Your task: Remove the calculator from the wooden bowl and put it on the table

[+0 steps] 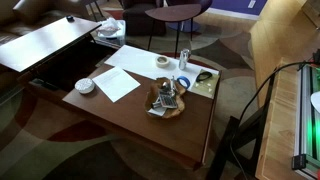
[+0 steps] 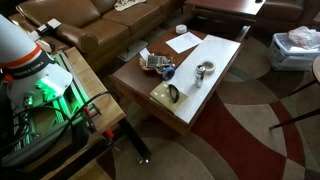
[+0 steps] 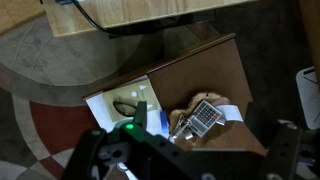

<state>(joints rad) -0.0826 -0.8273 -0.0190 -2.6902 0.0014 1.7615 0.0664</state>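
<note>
The calculator is grey with a dark key grid and lies tilted in the wooden bowl, among some small metallic items. The bowl stands on the dark reddish-brown table near one long edge. Both exterior views show the bowl with the calculator inside it. My gripper hangs high above the table, well clear of the bowl. Its dark fingers show wide apart at the bottom of the wrist view, open and empty. The exterior views do not show the gripper.
On the table are a white paper sheet, a small white bowl, a tape roll, a silver can, a blue ring and a pale beige card. A brown sofa stands alongside.
</note>
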